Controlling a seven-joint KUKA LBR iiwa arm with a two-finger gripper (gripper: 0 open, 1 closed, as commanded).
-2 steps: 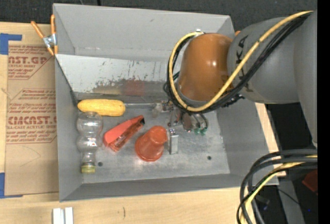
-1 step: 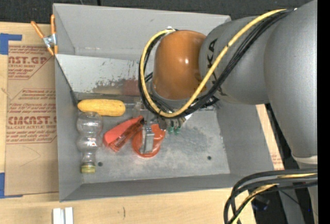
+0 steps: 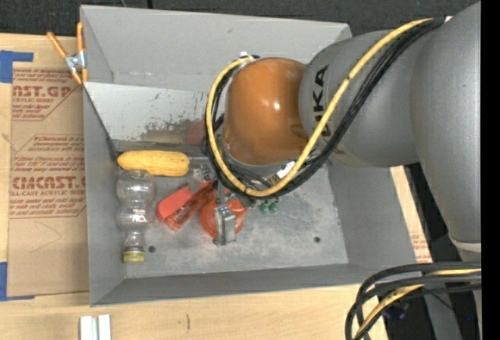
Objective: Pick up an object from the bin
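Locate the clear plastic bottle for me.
In the camera view, the clear plastic bottle lies along the bin's left wall, below the yellow corn cob, left of the orange plastic piece.

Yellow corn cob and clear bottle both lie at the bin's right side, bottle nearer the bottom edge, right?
No: the camera view shows corn cob and clear bottle at the bin's left side, not right. The bottle is indeed nearer the bottom edge.
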